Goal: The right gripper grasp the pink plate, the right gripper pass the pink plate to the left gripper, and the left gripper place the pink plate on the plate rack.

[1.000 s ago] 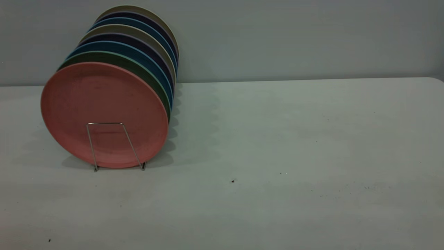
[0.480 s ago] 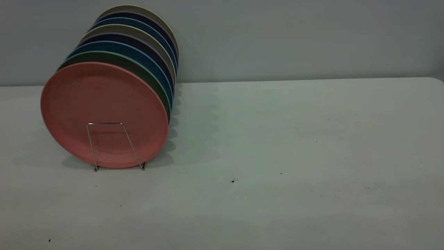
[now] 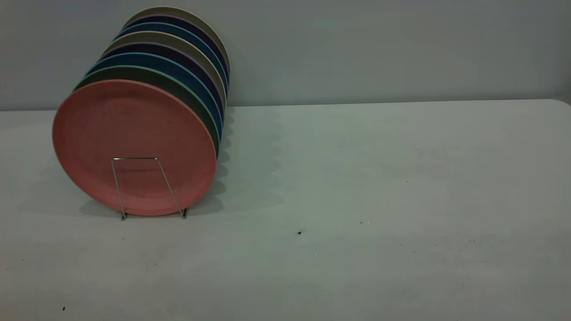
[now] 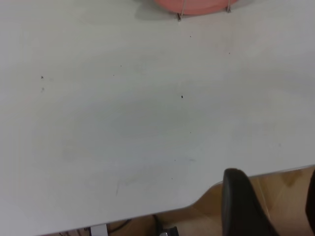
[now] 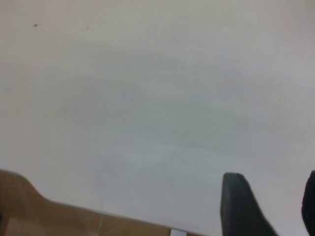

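The pink plate (image 3: pixel 134 145) stands upright at the front of the plate rack (image 3: pixel 149 187), leaning behind the front wire loop, at the table's left. Its lower edge shows in the left wrist view (image 4: pixel 197 6). Neither arm shows in the exterior view. My left gripper (image 4: pixel 273 196) is open and empty, back over the table's near edge, far from the plate. My right gripper (image 5: pixel 270 196) is open and empty above bare table.
Behind the pink plate stand several more plates: a mint-green one (image 3: pixel 147 76), blue ones (image 3: pixel 147 60), dark ones and beige ones (image 3: pixel 178 13). The white table (image 3: pixel 357 178) stretches to the right. The wooden floor (image 4: pixel 206 211) shows past the table edge.
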`<action>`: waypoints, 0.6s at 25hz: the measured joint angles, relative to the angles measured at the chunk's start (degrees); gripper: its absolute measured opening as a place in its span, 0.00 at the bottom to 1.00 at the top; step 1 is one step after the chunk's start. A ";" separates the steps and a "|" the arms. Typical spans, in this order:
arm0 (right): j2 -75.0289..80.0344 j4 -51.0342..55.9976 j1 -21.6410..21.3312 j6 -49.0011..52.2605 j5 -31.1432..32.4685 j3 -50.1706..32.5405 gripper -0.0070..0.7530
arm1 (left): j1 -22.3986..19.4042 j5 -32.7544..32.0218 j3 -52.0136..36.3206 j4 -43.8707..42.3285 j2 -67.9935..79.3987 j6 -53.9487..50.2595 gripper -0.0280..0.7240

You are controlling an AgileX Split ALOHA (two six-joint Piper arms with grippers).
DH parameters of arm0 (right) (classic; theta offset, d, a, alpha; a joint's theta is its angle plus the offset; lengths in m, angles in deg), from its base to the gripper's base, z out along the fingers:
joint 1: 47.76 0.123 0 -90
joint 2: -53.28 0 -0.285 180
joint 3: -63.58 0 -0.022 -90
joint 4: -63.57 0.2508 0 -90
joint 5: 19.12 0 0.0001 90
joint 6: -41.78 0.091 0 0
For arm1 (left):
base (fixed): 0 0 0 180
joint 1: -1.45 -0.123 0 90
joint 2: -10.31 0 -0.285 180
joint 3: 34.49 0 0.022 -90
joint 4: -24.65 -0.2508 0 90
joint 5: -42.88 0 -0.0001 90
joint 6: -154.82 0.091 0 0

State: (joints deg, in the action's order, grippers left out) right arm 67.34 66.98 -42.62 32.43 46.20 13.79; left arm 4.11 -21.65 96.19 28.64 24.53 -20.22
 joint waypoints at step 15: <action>-5.18 0.36 -3.50 0.00 0.00 0.00 0.44 | 0.00 -0.07 0.00 0.00 -6.16 -0.11 0.50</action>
State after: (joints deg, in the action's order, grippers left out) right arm 62.16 67.34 -46.12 32.43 46.20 13.79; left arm 4.11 -21.72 96.19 28.64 18.36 -20.33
